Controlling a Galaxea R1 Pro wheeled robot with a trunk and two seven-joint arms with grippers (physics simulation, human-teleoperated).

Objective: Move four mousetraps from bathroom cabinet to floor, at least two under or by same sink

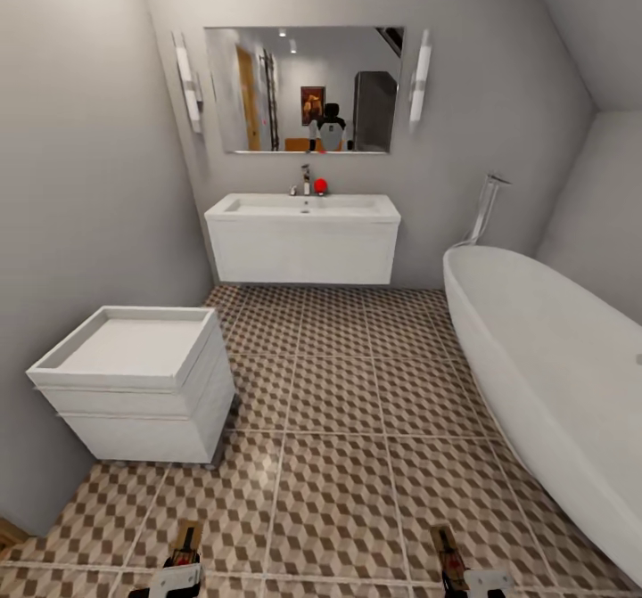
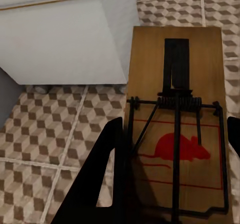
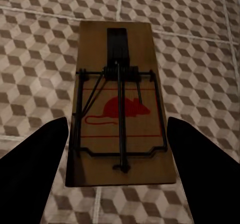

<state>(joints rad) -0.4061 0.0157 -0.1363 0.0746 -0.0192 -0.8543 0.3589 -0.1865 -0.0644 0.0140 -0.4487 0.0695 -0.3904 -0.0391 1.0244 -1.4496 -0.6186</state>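
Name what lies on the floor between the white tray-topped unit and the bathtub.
Bare patterned floor tiles alone: the head view shows nothing standing between the white tray-topped unit and the bathtub.

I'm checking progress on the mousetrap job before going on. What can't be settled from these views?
- Left gripper, head view: cut by the bottom edge; its mousetrap covers the contact.
- Right gripper: grip on its mousetrap not visible; the fingers look apart from it.
- Floor under the sink: vanity hides it.
- Red object by the tap: too small.
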